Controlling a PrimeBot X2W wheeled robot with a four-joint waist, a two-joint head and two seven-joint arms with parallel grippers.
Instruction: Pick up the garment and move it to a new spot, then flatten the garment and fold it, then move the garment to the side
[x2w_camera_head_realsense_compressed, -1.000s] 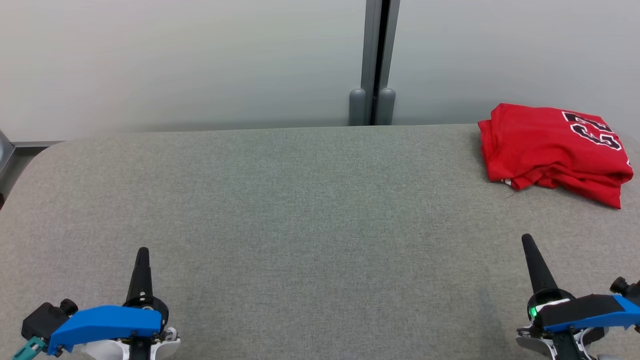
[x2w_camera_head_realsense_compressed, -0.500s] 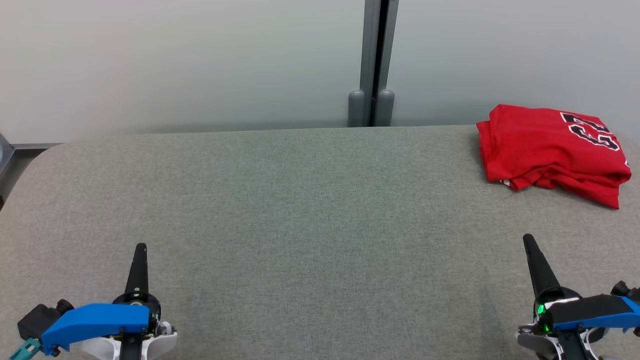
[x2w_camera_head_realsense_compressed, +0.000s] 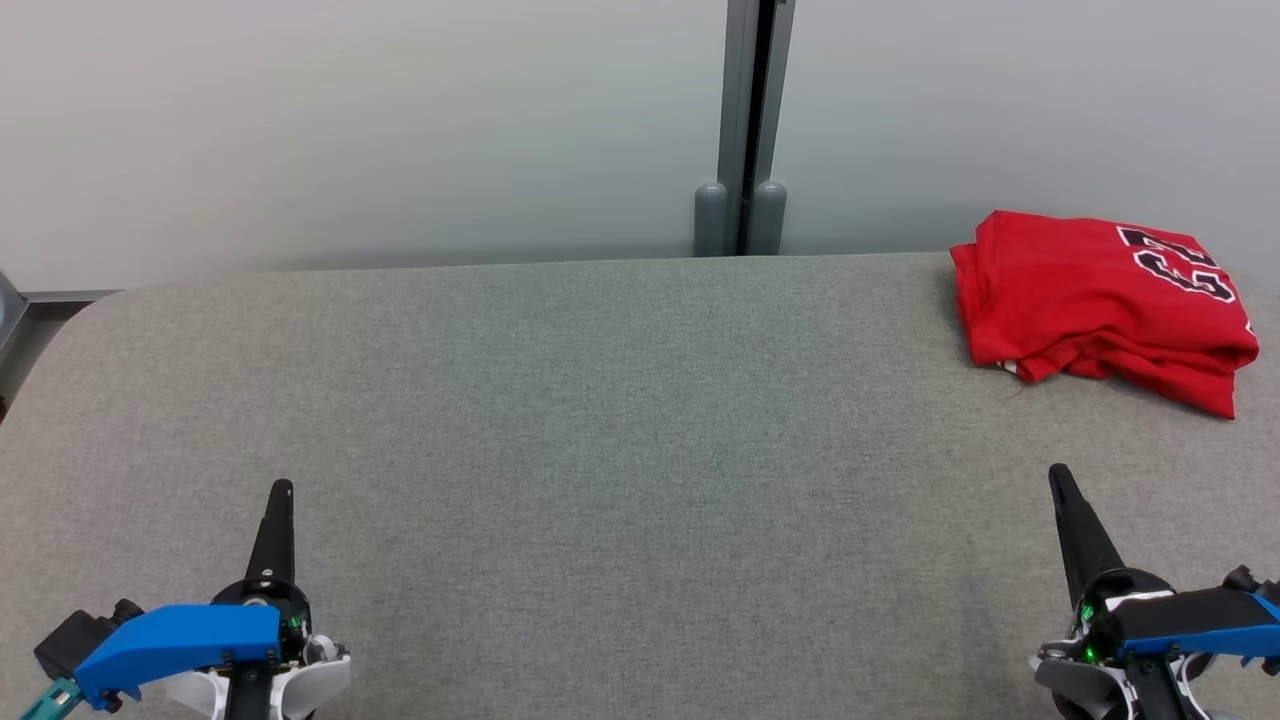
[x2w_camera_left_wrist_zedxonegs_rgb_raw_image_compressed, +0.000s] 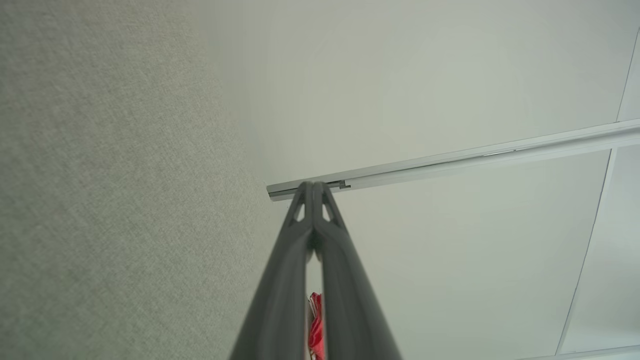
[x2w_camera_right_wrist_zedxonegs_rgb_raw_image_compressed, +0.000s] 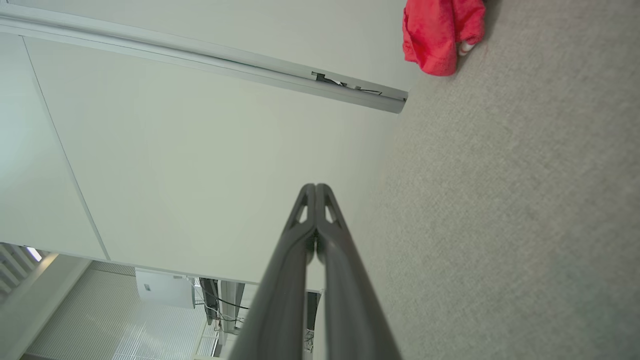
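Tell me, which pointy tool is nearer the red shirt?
The right tool, with the green light at its base; the red shirt lies just beyond it, while the left tool sits across the table.

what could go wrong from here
1. The red garment lies at the table's back edge, far right; a nudge could push it over.
2. Its front folds look loose and may spill open.
3. The right claw is shut, so reaching now would shove, not grip.
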